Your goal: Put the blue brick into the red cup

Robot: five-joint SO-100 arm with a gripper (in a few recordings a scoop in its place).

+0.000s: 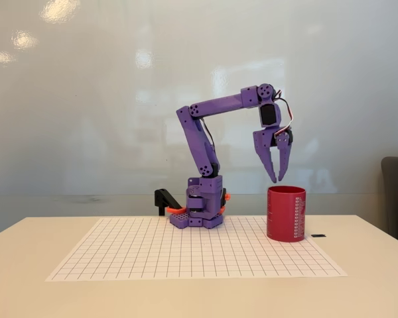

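- The blue brick cannot be made out anywhere on the counter [186, 298], nor between the fingers; it may already lie inside the red cup [286, 213], whose wall hides its contents from this side.
- The claw [277, 173] hangs just above the cup's rim, tips pointing down, a little left of the cup's middle. Its fingers stand slightly spread, with a narrow gap and nothing seen in it.
- Handling, as a judgement: a toy brick of that kind would be light, stiff and smooth, so a pinch across two flat side walls should hold best; the studded top would give a poorer seat.
- The cup looks rigid and stands upright on the right edge of the grid mat [192, 255]; a knock at the rim could tip it.
- Count: one red cup, one purple arm [205, 142], one grid mat, one small dark object [318, 235] just right of the cup; no brick visible.
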